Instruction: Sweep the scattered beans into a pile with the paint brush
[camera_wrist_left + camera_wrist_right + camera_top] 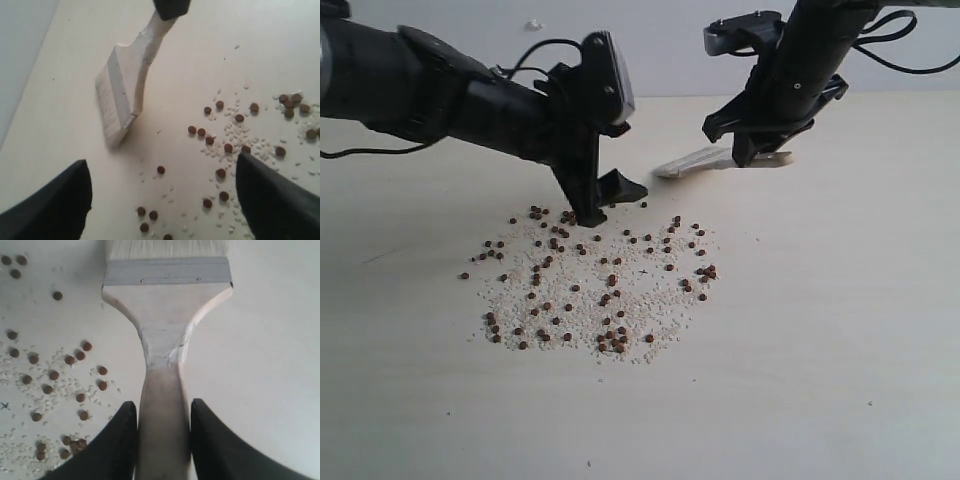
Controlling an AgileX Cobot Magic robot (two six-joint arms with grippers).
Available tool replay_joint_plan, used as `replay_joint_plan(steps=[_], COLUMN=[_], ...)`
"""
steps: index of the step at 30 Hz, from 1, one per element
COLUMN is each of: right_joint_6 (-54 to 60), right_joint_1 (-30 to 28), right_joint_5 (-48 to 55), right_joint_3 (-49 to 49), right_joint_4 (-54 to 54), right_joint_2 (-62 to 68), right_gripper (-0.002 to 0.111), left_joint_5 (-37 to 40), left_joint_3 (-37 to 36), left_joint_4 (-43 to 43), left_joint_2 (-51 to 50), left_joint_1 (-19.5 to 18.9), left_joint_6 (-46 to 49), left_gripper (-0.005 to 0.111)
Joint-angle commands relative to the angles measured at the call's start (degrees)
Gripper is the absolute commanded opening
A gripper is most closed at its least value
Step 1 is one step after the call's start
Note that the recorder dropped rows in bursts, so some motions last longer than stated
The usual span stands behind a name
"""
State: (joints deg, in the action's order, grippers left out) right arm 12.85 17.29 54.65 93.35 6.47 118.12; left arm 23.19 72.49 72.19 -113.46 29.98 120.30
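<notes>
One paint brush — its handle clamped in the right gripper jaws. The left gripper holds its jaws wide apart beside dozens of scattered beans.

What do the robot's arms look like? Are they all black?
Yes, mostly. The left arm and right arm are thick, black and rounded, with thin black cables looping off them. The left end effector and right end effector each have two black wedge-shaped fingers.

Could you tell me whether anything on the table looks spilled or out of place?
Yes: the beans lie scattered across the table, mixed with fine off-white grains, not gathered at all. The paint brush, held in the right gripper, is off to one side of them.
</notes>
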Motion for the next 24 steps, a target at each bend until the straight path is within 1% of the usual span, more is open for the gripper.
replay_joint_plan(steps=[1, 10, 15, 19, 24], right_joint_6=[0.47, 0.94, 0.82, 0.82, 0.98], right_joint_1=[-0.13, -0.13, -0.13, -0.13, -0.13], right_joint_5=[1.31, 0.93, 1.06, 1.06, 1.06], right_joint_3=[2.48, 2.59, 2.59, 2.59, 2.59], right_joint_4=[1.81, 1.81, 2.07, 2.57, 2.44], right_joint_2=[-0.79, -0.79, -0.79, -0.79, -0.79], right_gripper=[0.000, 0.000, 0.000, 0.000, 0.000], left_joint_5=[-2.95, -2.23, -2.86, -3.66, -3.66], left_joint_3=[4.89, 15.80, 20.29, 22.92, 23.75], left_joint_4=[0.60, 6.39, 8.90, 10.72, 11.41], left_joint_2=[-5.32, -14.27, -18.48, -20.90, -21.50], left_joint_1=[2.27, 5.81, 6.26, 6.26, 6.26], left_joint_6=[-0.04, -0.04, -0.04, -0.04, -0.04], left_gripper=[0.075, 0.074, 0.074, 0.074, 0.074])
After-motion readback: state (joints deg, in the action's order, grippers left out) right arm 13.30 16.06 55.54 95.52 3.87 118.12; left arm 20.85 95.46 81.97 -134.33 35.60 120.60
